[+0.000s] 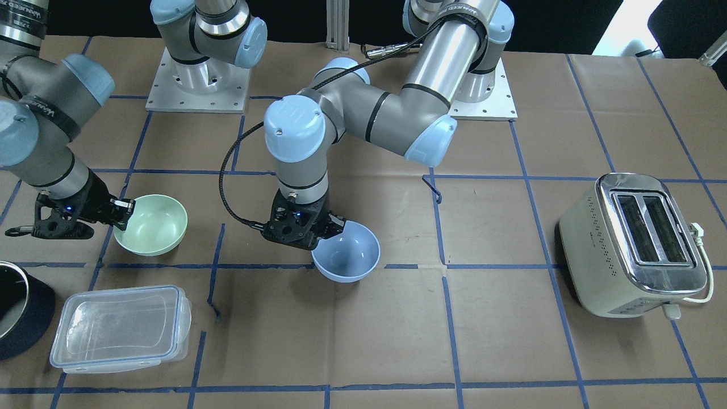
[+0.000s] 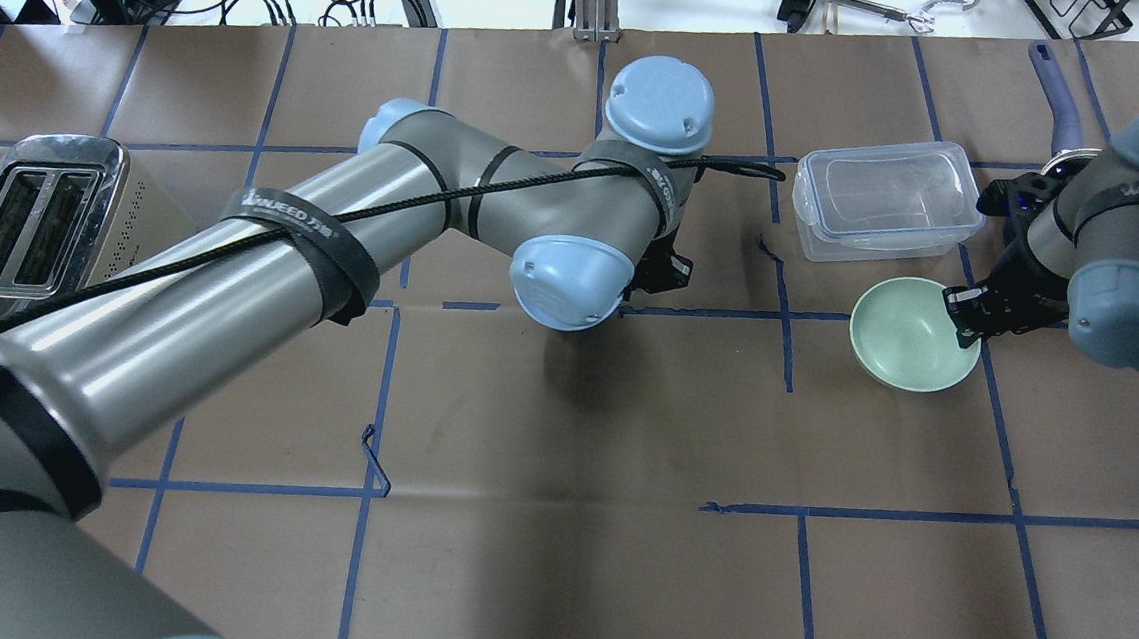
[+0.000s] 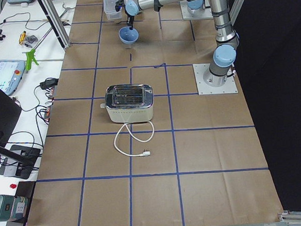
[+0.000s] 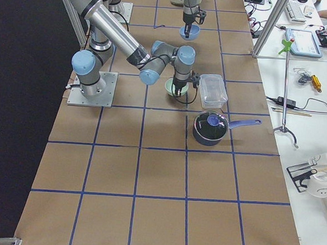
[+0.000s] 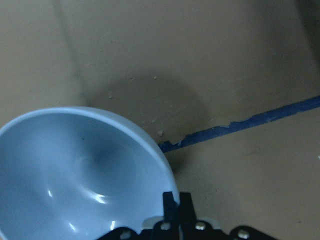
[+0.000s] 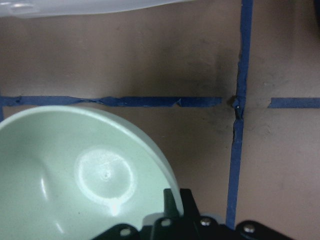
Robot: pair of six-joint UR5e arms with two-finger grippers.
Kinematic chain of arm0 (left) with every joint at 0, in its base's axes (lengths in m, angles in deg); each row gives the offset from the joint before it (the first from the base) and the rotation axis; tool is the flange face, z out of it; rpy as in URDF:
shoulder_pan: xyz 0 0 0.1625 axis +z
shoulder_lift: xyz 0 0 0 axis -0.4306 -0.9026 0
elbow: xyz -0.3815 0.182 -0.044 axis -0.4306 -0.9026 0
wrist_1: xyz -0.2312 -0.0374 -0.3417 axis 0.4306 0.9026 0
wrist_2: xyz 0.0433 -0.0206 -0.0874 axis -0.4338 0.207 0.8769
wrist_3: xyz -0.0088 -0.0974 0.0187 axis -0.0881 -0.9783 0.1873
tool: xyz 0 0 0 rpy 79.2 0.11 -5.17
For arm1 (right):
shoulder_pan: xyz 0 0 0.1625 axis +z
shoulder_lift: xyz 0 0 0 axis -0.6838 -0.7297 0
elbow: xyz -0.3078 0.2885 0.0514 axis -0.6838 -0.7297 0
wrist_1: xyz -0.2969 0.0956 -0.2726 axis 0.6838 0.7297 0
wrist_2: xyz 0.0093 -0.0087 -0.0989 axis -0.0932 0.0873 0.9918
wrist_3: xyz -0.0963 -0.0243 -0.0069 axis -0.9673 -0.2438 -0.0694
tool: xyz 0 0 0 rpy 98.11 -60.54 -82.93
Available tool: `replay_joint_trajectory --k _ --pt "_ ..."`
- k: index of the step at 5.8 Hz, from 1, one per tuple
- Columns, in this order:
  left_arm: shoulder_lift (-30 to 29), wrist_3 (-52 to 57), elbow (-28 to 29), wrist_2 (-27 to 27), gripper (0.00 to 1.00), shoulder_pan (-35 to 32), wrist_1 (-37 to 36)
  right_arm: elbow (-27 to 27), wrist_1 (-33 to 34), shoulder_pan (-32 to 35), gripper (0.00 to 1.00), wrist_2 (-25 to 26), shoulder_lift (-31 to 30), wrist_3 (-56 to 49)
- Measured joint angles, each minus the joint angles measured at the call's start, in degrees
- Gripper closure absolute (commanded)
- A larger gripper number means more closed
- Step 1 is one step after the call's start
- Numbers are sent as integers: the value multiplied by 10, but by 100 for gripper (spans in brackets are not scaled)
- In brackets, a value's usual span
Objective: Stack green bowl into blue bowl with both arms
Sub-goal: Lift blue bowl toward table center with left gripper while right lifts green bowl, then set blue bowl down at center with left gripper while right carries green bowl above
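Note:
The blue bowl (image 1: 346, 251) is near the table's middle, tilted, and seems slightly raised over its shadow. My left gripper (image 1: 333, 227) is shut on its rim; the left wrist view shows the fingers (image 5: 178, 204) pinching the blue bowl's (image 5: 75, 175) edge. In the overhead view my left arm hides this bowl. The green bowl (image 1: 152, 224) is further toward my right side. My right gripper (image 1: 123, 212) is shut on its rim, as the overhead view (image 2: 966, 312) shows. The right wrist view shows the green bowl (image 6: 75, 175) with the fingers (image 6: 178, 200) clamped on it.
A clear rectangular container (image 1: 119, 326) lies just beyond the green bowl, with a dark navy pot (image 1: 17, 312) beside it. A cream and chrome toaster (image 1: 633, 244) with its cord stands far on my left side. Blue tape lines mark the brown table cover.

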Motion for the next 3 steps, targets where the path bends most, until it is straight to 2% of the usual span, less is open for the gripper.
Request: replay_joint_trajectory --k 1,3 --pt "-8 2 -1 -6 1 -5 3 -40 -69 1 93 -13 -11 0" --pt "3 3 -8 -10 1 -5 1 -103 -171 2 93 -35 -25 0"
